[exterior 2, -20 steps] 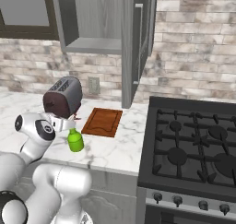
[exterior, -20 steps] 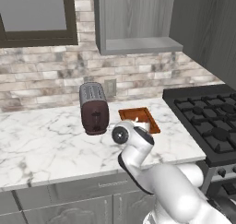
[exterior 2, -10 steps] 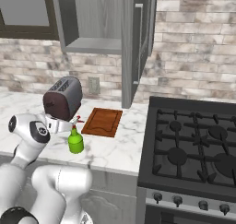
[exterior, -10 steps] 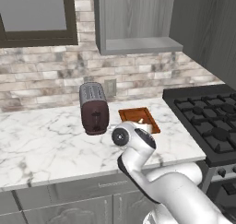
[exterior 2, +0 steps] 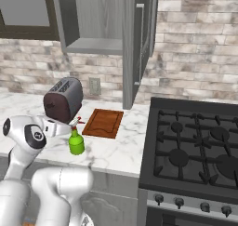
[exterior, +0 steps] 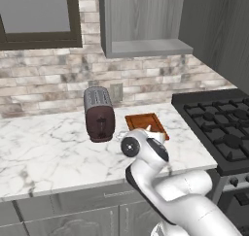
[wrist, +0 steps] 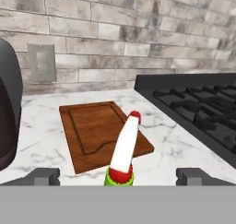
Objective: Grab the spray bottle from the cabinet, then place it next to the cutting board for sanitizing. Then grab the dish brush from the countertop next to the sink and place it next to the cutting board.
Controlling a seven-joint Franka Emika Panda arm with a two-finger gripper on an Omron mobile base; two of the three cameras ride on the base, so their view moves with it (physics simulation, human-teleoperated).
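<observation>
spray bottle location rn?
In the right base view, the spray bottle stands upright on the countertop, just front-left of the cutting board.

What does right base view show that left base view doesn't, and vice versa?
Right base view alone: the spray bottle standing on the countertop just in front of the cutting board, plus the long open cabinet door.

Left base view alone: the wide stretch of marble left of the toaster; there the arm's white links cover the bottle's spot and the board's near edge.

Both: toaster, cutting board, cabinet shelf niche, brick backsplash, stove, window frame.
</observation>
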